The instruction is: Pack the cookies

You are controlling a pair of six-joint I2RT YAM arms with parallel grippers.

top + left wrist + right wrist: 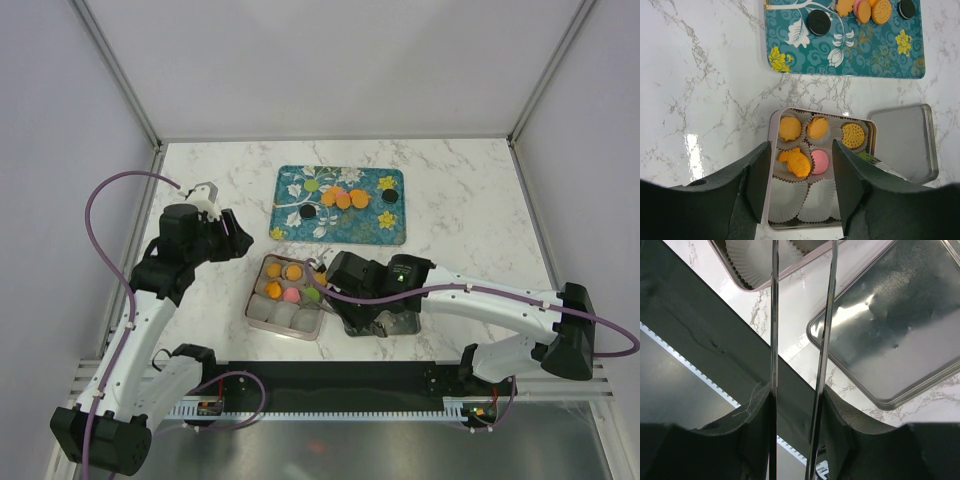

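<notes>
A white marble counter (450, 190) sits between plain pale walls, with a teal tray (385, 228) at the back and a tin box (250, 300) nearer the arm bases. The left arm rises from its base, bends at the elbow and reaches inward. Its left pincer (240, 238) hangs over the counter just left of the box, jaws wide with nothing between them. In its wrist view the fingers (757, 185) frame the box. The right arm stretches low across the counter from the right. Its right pincer (797, 405) is over the gap between the box and the lid (902, 142), which lies open side up. It is part open around a pair of thin metal tongs (774, 315), whose two blades stand apart. The cookies (796, 162) are split between two places. Six sit in the box's fluted paper cups (790, 205): four orange, one pink and one light green. On the tray lie two black, one green and a touching cluster of about three orange, with a pink edge showing among them.
</notes>
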